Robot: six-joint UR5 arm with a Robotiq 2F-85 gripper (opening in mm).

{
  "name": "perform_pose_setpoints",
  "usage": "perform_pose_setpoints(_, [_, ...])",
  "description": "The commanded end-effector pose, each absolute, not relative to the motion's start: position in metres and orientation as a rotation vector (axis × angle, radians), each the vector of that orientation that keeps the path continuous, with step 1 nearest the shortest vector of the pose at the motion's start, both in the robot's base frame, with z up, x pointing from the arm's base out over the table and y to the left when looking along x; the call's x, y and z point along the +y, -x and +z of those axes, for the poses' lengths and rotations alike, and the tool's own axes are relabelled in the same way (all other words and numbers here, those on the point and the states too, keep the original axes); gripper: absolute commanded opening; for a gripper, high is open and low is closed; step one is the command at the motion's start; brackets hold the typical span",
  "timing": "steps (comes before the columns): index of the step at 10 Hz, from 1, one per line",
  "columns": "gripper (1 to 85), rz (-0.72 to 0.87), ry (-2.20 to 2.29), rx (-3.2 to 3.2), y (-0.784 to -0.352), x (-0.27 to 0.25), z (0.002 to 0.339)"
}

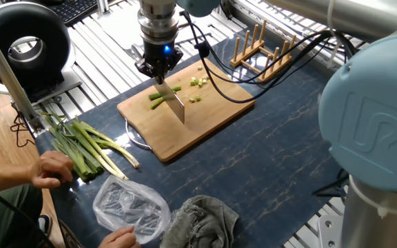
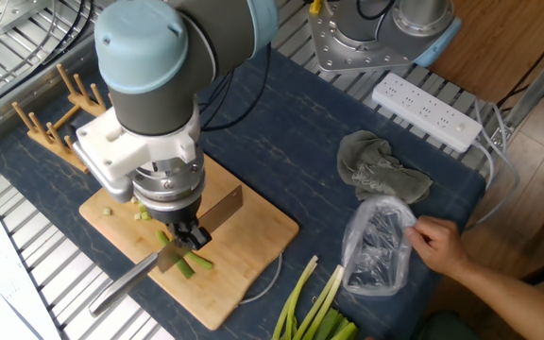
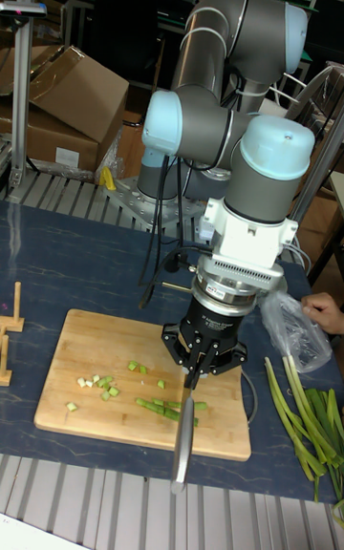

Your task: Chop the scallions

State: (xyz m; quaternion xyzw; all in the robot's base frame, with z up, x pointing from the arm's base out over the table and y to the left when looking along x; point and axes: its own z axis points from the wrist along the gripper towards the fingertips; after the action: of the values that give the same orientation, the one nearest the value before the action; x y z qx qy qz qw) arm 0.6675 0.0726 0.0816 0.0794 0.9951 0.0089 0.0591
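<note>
My gripper [image 1: 158, 71] [image 2: 186, 232] [image 3: 195, 366] is shut on the top of a knife blade. It holds the blade [image 1: 176, 107] [image 2: 221, 205] edge-down across the short green scallions [image 1: 160, 100] [image 2: 188, 263] [image 3: 161, 407] on the wooden cutting board [image 1: 191, 131] [image 2: 253, 241] [image 3: 86, 354]. Small cut scallion bits [image 1: 198, 81] [image 2: 143, 215] [image 3: 99, 384] lie further along the board. A bundle of whole scallion stalks [image 1: 81, 146] [image 2: 314, 304] [image 3: 306, 426] rests on the table beside the board.
A person's hand [image 1: 50, 169] [image 2: 440, 247] [image 3: 325, 306] holds a crumpled clear plastic bag [image 1: 131, 207] [image 2: 378, 247] next to the whole stalks. A grey cloth [image 1: 202, 217] [image 2: 381, 170], a wooden rack [image 1: 264, 48] [image 2: 59, 113] and a white power strip [image 2: 428, 113] lie around the board.
</note>
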Motion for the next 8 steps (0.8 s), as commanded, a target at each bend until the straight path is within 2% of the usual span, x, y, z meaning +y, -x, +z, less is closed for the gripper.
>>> perform_pose_setpoints(1, [1.3,0.038,-0.248,3.009,-0.6721,0.0730,0.0783])
perform_pose_setpoints(8, [1.3,0.029,-0.250,3.002,-0.6762,0.0728,0.0735])
